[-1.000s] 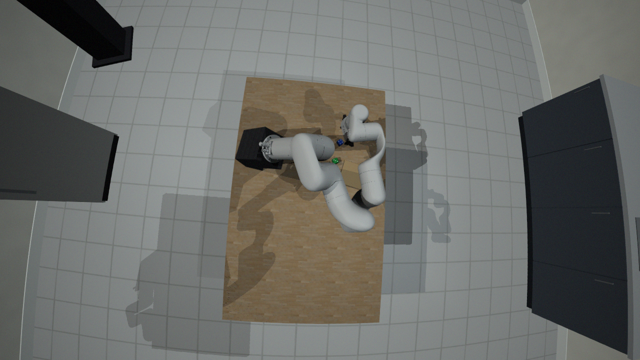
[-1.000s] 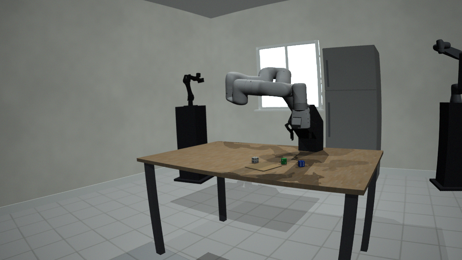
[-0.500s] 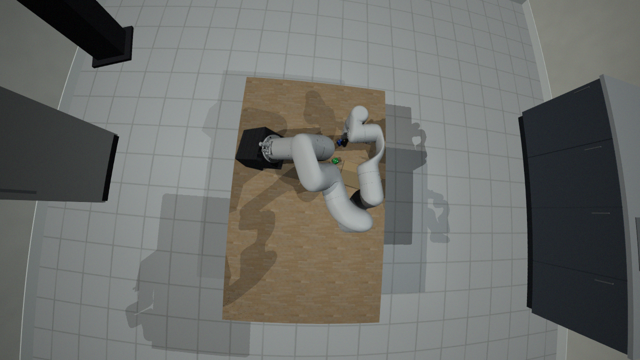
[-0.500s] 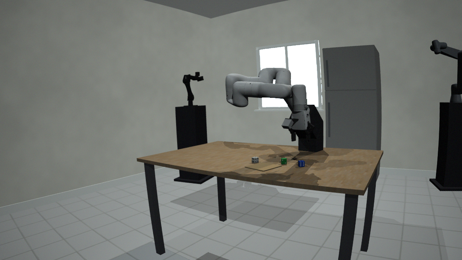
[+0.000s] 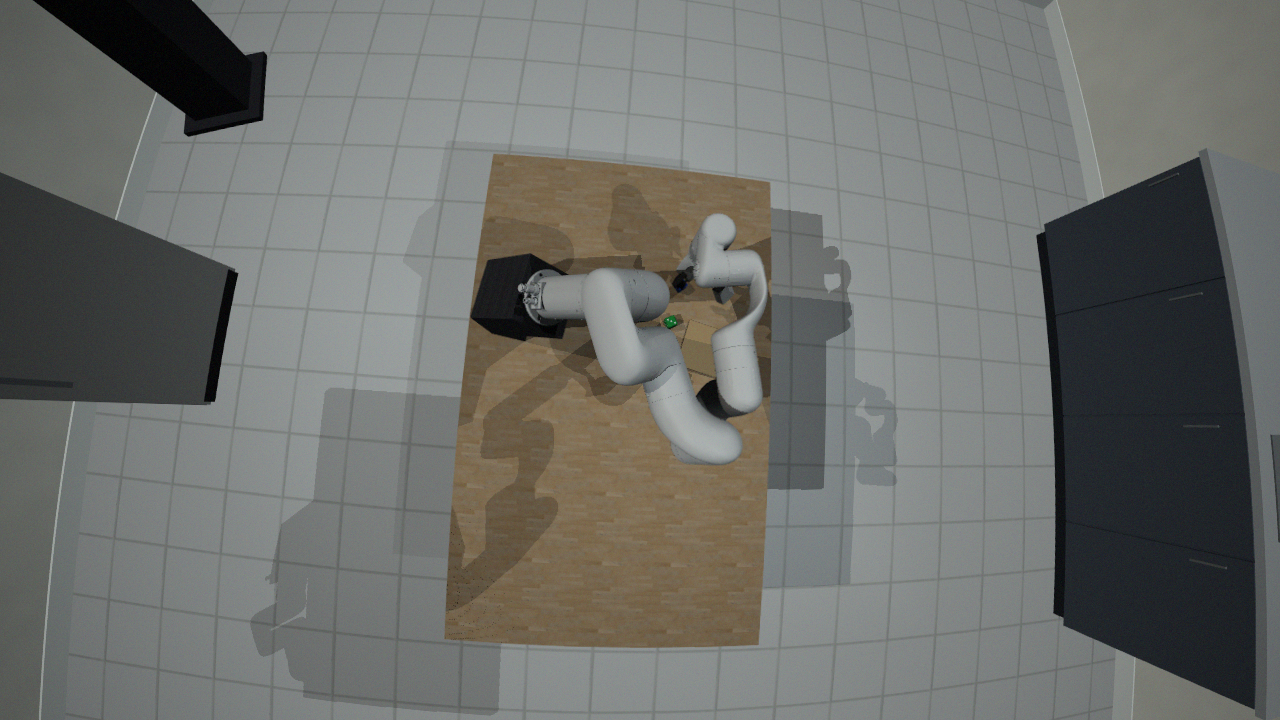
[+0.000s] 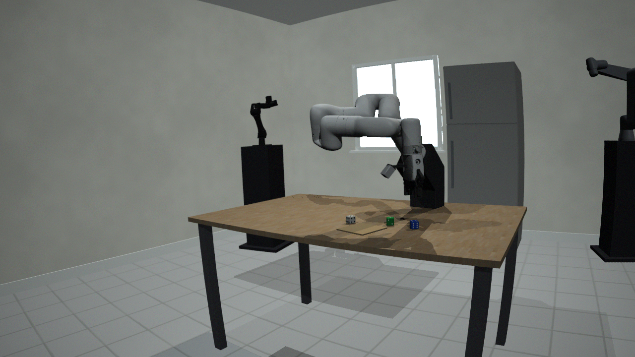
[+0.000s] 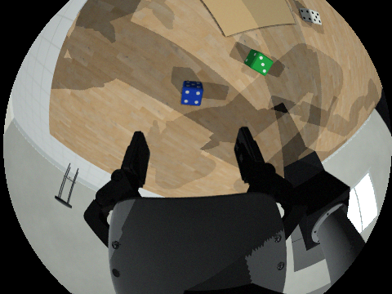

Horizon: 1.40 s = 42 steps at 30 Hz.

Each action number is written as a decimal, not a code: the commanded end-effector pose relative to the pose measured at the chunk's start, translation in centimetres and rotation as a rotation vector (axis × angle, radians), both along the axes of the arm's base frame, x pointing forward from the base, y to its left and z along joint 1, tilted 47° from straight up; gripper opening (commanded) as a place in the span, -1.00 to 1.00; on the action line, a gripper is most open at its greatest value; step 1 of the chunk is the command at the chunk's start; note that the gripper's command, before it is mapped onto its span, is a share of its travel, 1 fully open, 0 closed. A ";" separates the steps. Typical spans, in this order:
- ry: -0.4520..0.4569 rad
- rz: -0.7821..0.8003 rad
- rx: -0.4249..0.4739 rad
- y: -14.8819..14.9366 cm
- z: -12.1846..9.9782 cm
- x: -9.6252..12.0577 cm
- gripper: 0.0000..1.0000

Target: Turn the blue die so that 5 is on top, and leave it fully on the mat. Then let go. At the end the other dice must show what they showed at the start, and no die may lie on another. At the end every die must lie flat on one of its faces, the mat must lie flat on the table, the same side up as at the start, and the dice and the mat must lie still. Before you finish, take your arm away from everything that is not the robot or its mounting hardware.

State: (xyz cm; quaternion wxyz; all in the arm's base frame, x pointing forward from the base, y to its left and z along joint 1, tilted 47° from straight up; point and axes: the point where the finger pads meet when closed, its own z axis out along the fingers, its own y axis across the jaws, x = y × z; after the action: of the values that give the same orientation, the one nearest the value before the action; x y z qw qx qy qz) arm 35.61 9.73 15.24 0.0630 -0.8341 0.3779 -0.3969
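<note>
The blue die (image 6: 414, 224) (image 7: 192, 93) lies flat on the table, off the mat (image 5: 702, 347) (image 6: 361, 229) (image 7: 253, 18). In the wrist view its top face appears to show 4, and the shaded side towards the mat appears to show 6. In the top view the arm mostly hides it. My gripper (image 6: 412, 190) (image 7: 192, 131) is open and empty, tilted, and well above the table near the blue die. In the wrist view the die lies beyond the fingertips, centred between them. The mat lies flat with nothing on it.
The green die (image 5: 670, 321) (image 6: 389, 220) (image 7: 259, 63) stands on the table between the blue die and the mat. The white die (image 6: 350, 219) (image 7: 311, 16) stands beside the mat, on the side away from the blue die. The arm's shadows cross the table.
</note>
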 end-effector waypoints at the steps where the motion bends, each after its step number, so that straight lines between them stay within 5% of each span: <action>1: -0.040 -0.116 0.112 0.0 -0.1 0.2 1.00; 42: -0.307 -1.044 1.085 -0.3 -1.9 1.4 1.00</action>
State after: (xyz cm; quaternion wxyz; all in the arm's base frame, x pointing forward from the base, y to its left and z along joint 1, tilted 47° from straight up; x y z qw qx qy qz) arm 36.94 9.39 13.43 0.3053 -0.3819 0.8334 -0.2575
